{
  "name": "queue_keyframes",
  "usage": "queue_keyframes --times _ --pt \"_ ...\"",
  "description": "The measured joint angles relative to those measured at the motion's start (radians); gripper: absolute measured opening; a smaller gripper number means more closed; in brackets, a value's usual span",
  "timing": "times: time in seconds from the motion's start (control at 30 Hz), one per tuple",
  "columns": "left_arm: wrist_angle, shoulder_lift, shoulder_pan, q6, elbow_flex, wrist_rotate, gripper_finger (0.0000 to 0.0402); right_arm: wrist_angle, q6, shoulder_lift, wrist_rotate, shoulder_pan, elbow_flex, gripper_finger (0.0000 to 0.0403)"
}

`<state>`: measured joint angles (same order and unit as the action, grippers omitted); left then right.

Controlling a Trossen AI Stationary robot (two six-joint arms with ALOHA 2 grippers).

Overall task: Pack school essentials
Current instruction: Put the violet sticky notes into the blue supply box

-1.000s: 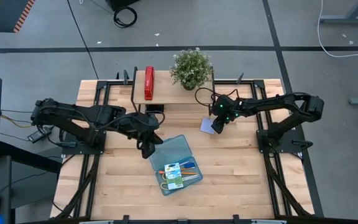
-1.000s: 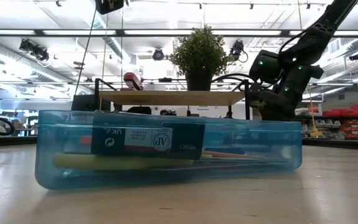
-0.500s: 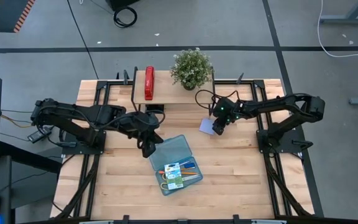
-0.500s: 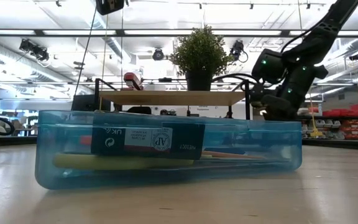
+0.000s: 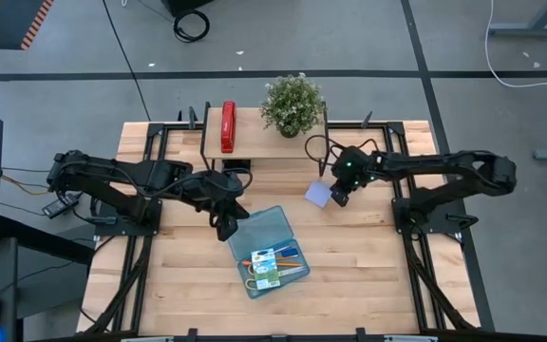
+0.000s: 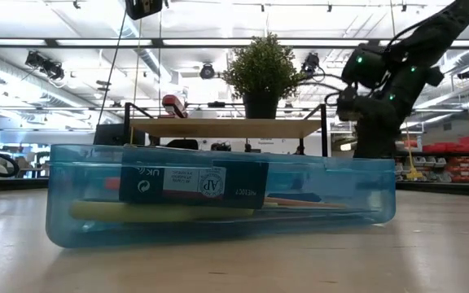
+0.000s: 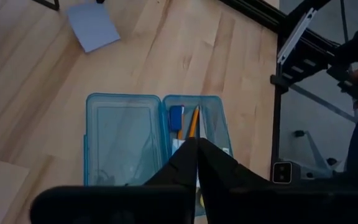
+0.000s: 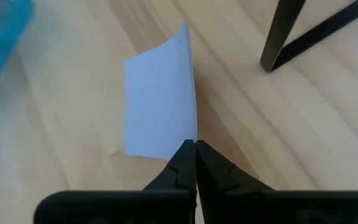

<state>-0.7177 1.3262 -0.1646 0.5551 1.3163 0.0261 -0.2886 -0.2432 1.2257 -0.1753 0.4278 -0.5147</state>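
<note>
Currently, item in hand: flat lavender sticky-note pad (image 8: 159,112), pinched at one edge by the right gripper (image 8: 195,144), whose dark fingers are closed together on it; the pad hangs tilted off the pale wooden table (image 5: 368,275), seen from above just left of that gripper (image 5: 335,198), between the potted green plant (image 5: 293,103) and the case

Receptacle: translucent blue plastic hinged case (image 5: 267,251), lying open mid-table, lid half bare; tray half already holds orange pencils (image 7: 193,122), a tiny blue eraser (image 7: 176,116) and a green-blue printed packet (image 5: 266,275)

Left gripper (image 7: 196,144): fingers pressed together, holding nothing, poised above the case

Step, as judged: carrying the last loose item to the case

Next move calls for: travel leftward and toward the table's near edge over the tray, lowering, then a release clear of the left gripper

Excluded: red stapler (image 5: 227,126) on the raised shelf
</note>
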Motion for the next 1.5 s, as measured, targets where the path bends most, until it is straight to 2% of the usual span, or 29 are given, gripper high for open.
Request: queue_keyframes --times 0.3,0.47,0.6,0.73,0.83,0.93,1.07,1.23,1.5 --pt "-0.002 0.0 0.0 -0.002 0.0 0.0 0.0009 -0.053 -0.147 -0.211 -0.038 -0.031 -0.003 0.0006" --pt "-0.007 0.0 0.0 -0.012 0.0 0.012 0.0024 -0.084 -0.275 -0.313 -0.072 -0.142 -0.032 0.0006" --pt "-0.006 0.0 0.0 -0.014 0.0 0.057 0.0022 -0.083 -0.438 -0.33 -0.088 -0.271 -0.054 0.0005" --pt "-0.006 0.0 0.0 -0.009 0.0 0.082 0.0013 -0.07 -0.613 -0.297 -0.024 -0.415 -0.077 0.0005" --pt "-0.006 0.0 0.0 0.009 0.0 0.09 0.0013 0.003 -0.757 -0.261 0.039 -0.513 -0.087 0.0005" --pt "-0.006 0.0 0.0 0.031 0.0 0.117 0.0019 0.088 -0.909 -0.22 0.089 -0.595 -0.087 0.0005" --pt "-0.005 0.0 0.0 0.044 0.0 0.146 0.0022 0.117 -1.034 -0.158 0.143 -0.68 -0.088 0.0005" --pt "-0.004 0.0 0.0 0.046 0.0 0.157 0.0014 0.183 -1.101 -0.052 0.171 -0.758 -0.088 0.0005" --pt "-0.003 0.0 -0.002 0.07 0.0 0.162 0.0023 0.334 -1.067 0.102 0.189 -0.793 -0.088 0.0005"
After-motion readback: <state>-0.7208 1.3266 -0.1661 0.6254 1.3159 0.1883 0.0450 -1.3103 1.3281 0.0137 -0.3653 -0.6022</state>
